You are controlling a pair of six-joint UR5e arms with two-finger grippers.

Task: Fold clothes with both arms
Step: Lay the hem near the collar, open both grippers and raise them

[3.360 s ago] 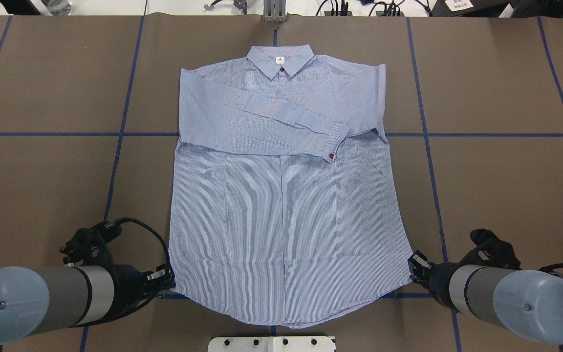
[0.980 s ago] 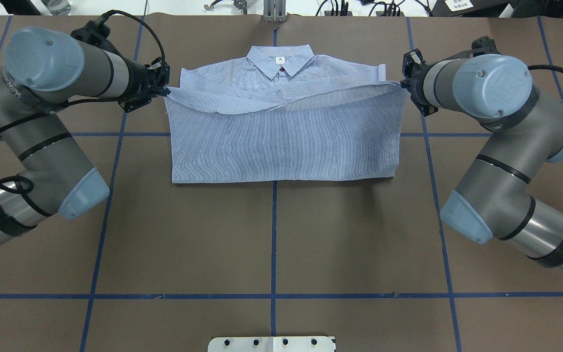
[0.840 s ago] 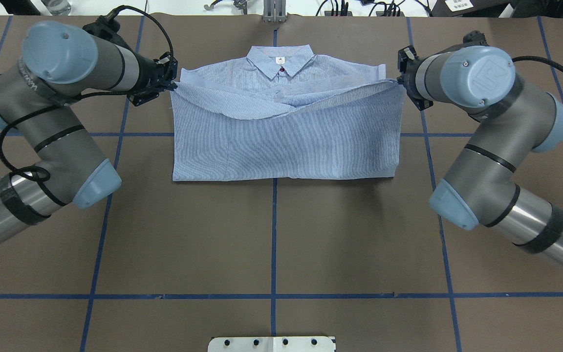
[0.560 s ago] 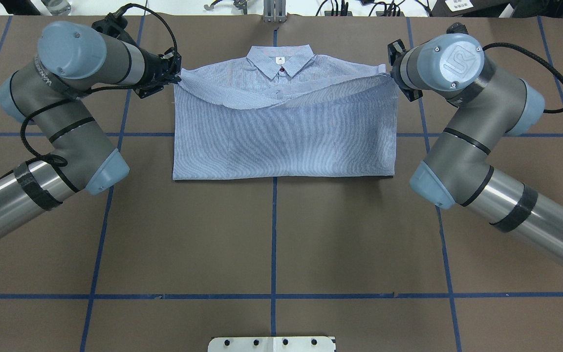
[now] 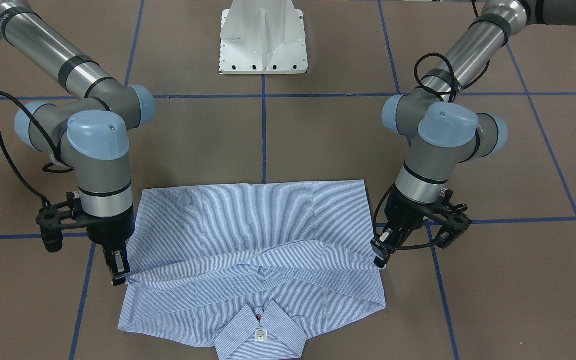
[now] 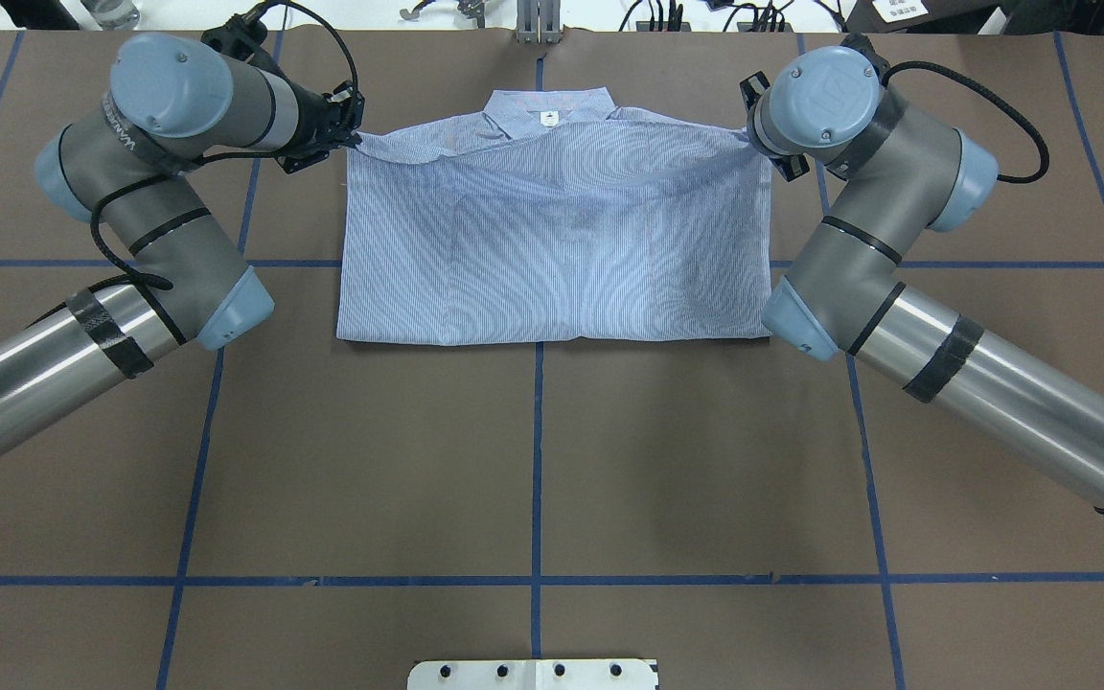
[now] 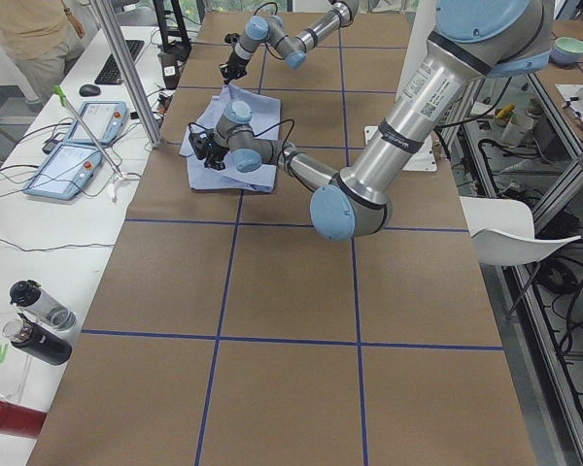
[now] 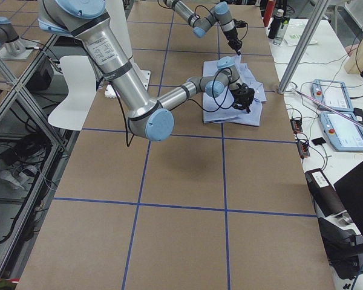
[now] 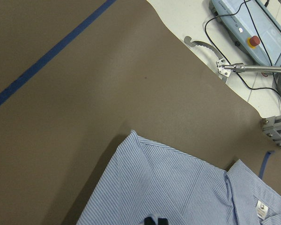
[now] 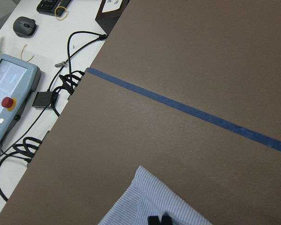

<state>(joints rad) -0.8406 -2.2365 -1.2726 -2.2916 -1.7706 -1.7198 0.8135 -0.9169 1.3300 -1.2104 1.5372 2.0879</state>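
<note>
The brown-covered table (image 6: pixel 533 460), crossed by blue tape lines (image 6: pixel 537 450), is being spanned by the left arm (image 6: pixel 159 240) and the right arm (image 6: pixel 897 287), both stretched to its far side. The shirt (image 6: pixel 552 249) is lying there doubled over, its hem layer being held up above the shoulders. The white pedestal base (image 5: pixel 264 40) is standing at the near edge, well apart from the cloth. Two teach pendants (image 7: pixel 78 146) are lying off the table beyond the shirt. One hem corner is being pinched in the closed jaws of the left gripper (image 5: pixel 382 260), the other in those of the right gripper (image 5: pixel 118 277); from overhead the latter is being hidden by its own wrist joint. The collar (image 5: pixel 258 332) is being partly covered by the raised layer, beside the neck label (image 6: pixel 547 118).
</note>
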